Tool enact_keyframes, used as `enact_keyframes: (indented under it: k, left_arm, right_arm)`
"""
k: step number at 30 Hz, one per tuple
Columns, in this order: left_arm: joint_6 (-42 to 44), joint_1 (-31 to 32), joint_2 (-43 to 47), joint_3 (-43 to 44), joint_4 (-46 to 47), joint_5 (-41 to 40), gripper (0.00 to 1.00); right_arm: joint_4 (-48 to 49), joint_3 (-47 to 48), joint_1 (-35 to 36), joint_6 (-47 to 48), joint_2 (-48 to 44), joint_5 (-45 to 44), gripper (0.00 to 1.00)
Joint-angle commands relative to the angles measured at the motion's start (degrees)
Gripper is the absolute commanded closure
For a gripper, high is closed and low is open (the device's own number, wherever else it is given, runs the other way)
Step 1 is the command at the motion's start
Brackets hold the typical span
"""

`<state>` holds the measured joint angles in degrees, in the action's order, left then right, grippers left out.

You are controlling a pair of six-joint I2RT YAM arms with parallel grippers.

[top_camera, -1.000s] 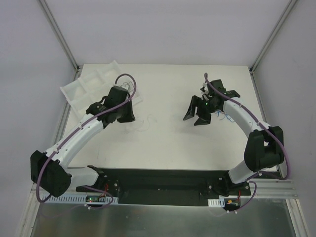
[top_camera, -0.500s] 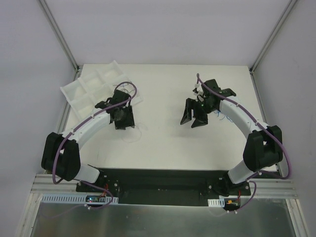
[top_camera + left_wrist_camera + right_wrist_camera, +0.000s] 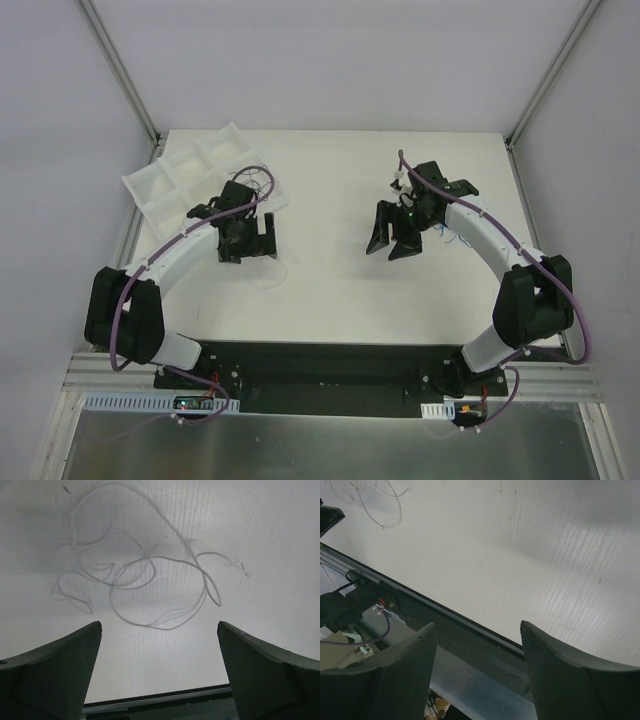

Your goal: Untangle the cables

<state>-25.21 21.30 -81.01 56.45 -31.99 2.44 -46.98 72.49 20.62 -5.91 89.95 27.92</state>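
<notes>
A thin pale cable (image 3: 150, 580) lies in loose overlapping loops on the white table, just ahead of my left gripper (image 3: 159, 625). That gripper is open wide, with nothing between its fingers. In the top view the left gripper (image 3: 252, 253) hangs low beside the faint cable (image 3: 270, 272). My right gripper (image 3: 388, 250) is open and empty over the middle-right of the table. In its own view the right gripper (image 3: 477, 626) points at the table's near edge, and the pale cable (image 3: 375, 500) shows far off at top left. A bit of thin blue cable (image 3: 456, 238) lies beside the right arm.
A white compartment tray (image 3: 185, 170) sits at the back left, close behind the left gripper. The black base rail (image 3: 445, 625) runs along the table's near edge. Metal frame posts stand at the back corners.
The left gripper has opened from shut and let the pale cable go onto the table. The left arm came down over it. The right gripper shifted slightly left.
</notes>
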Motion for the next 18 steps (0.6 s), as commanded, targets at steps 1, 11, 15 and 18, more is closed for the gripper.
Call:
enact_keyframes:
  k: [1, 11, 15, 18]
  left_arm:
    - [4.4, -5.5, -2.7, -0.5, 1.0, 6.9, 0.01]
    - [-3.8, -8.3, -12.8, 2.5, 0.0, 2.3, 0.01]
    - [-7.4, -7.2, -17.7, 5.4, 0.7, 1.9, 0.01]
    - [-7.5, -3.8, -21.7, 8.8, -0.1, -0.8, 0.04]
  right_arm:
    - [-1.2, 0.9, 0.8, 1.9, -2.4, 0.3, 0.3]
    - [-2.1, 3.0, 1.0, 2.4, -0.3, 0.0, 0.32]
    - [-2.1, 2.5, 1.1, 2.5, -1.1, -0.3, 0.32]
    - [-2.1, 2.4, 1.0, 2.5, -1.2, -0.3, 0.32]
